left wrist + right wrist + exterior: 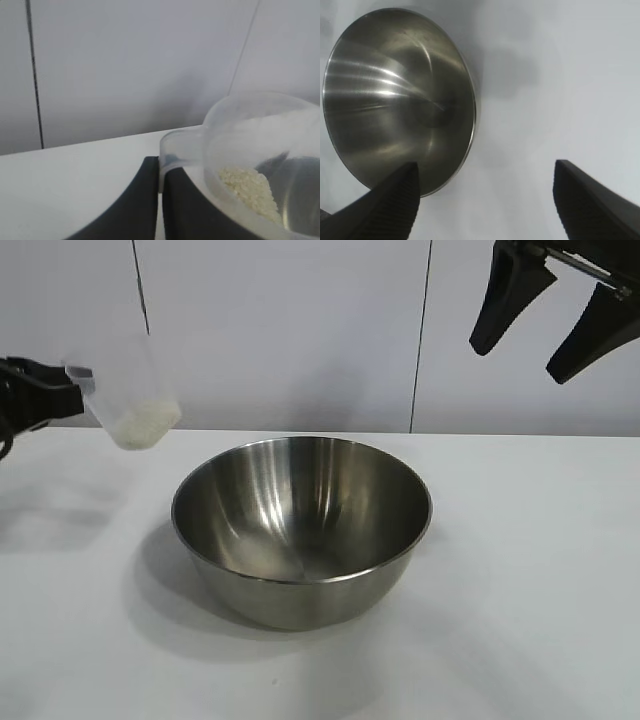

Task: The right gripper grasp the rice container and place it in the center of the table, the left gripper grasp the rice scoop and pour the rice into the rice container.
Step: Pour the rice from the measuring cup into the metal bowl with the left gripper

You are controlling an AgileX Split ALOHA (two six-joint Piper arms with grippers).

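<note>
Tabletop (pixel 560 570): plain white.
Rice container (pixel 301 530): upright mid-tabletop, empty, shiny steel; probably stiff and slick, best taken at the thin rim.
Right pincer (pixel 550 318): raised high, well apart from container, fingers spread wide, holding nothing.
Left pincer (pixel 160 200): clamped on tab of rice scoop (pixel 130 390), held aloft beside container's left, not yet over it.
Scoop likely light, thin-walled; tab seems the sound hold.
Rice (pixel 248 192): small heap, loose, apt to spill when tipped.

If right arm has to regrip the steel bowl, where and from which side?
Take the rice container by its thin rim on the right gripper's side, from above, one finger inside the wall. It sits upright and open; the body looks too wide for the jaws.
</note>
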